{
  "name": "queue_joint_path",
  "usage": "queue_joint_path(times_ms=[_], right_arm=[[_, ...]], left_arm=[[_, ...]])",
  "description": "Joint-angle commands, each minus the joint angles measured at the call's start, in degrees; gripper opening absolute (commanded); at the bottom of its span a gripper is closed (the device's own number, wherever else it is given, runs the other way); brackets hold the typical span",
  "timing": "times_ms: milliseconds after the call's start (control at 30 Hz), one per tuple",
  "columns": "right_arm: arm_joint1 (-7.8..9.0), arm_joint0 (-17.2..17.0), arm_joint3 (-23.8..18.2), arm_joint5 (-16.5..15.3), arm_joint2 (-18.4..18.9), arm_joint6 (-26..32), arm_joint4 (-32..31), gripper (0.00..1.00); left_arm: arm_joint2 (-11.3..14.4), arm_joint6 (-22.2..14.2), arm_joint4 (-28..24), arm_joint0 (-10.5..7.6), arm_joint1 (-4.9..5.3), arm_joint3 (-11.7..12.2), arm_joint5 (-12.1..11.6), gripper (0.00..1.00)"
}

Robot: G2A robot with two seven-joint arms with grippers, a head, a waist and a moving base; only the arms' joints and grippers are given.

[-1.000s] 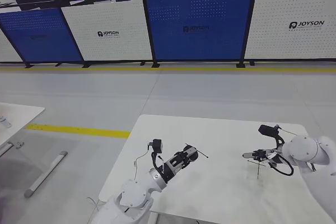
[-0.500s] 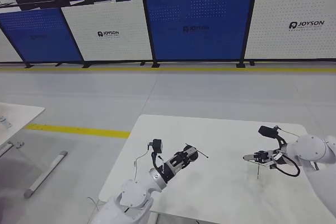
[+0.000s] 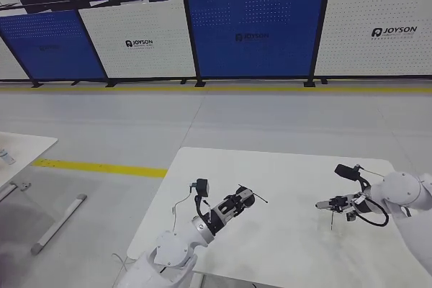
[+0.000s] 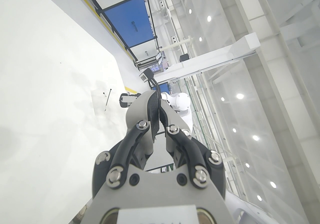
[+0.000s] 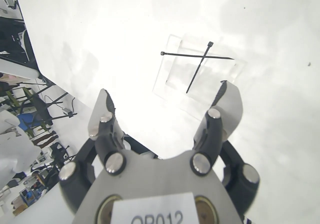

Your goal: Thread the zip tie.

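Threading not started: no tail through any head yet.
L gripper (image 4: pixel 157 107) is shut tight, w/ a thin black zip tie (image 3: pixel 258 197) apparently pinched in it, sticking out over the surface (image 3: pixel 273 237). R gripper (image 5: pixel 166 90) is wide open & empty, just beside the clear plate (image 5: pixel 172 77) where two more ties (image 5: pixel 203 57) lie crossed, untouched. Left to do: bring a tail to a head & feed it through.

A clear plate (image 5: pixel 175 80) bearing two crossed zip ties (image 5: pixel 203 56) is laid on the table (image 5: pixel 100 22) just beyond the fingers (image 5: pixel 231 102) of the right gripper (image 5: pixel 164 87).
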Motion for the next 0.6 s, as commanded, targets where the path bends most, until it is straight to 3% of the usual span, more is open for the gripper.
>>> queue_joint_path(times_ms=[0,233,567], right_arm=[[-0.16,0.4,0.3,1.8,-0.7,0.0,-0.9,0.39],[-1.09,2.1,1.9,7.0,-3.7,-0.4,-3.2,0.38],[-2.20,3.8,4.4,12.1,-6.3,-1.6,-5.2,0.49]], left_arm=[[0.0,0.0,0.0,0.00,0.00,0.0,0.0,0.00],[0.0,0.0,0.0,0.00,0.00,0.0,0.0,0.00],[0.0,0.0,0.0,0.00,0.00,0.0,0.0,0.00]])
